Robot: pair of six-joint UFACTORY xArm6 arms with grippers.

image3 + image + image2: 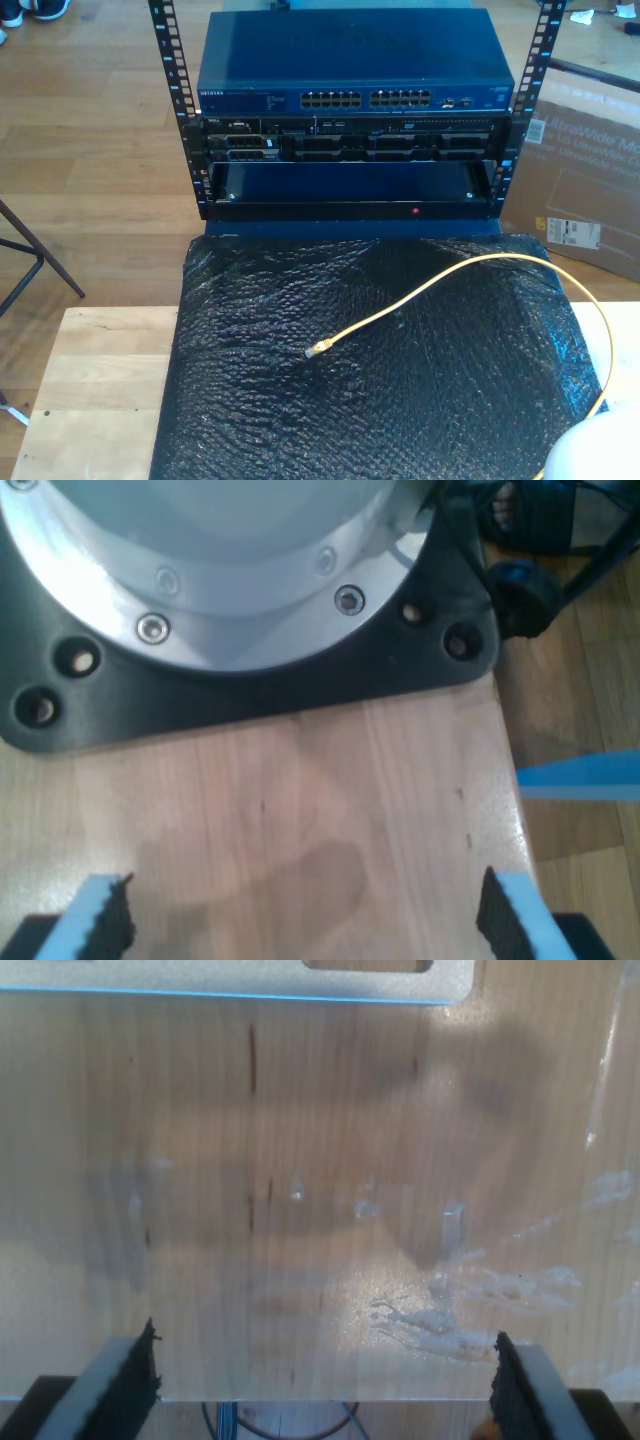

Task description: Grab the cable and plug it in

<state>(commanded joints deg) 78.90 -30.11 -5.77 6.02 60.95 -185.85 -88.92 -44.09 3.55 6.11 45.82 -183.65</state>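
Lying on black wrap, the cable (pixel 440 285) seemingly far from both open hands.

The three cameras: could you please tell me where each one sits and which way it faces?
First wrist view: on my first gripper, jaws open, facing the wooden table and an arm base.
Second wrist view: on my second gripper, jaws open, facing bare tabletop.
Exterior view: above, facing the rack switch, yellow cable and black wrap.
All share the table.
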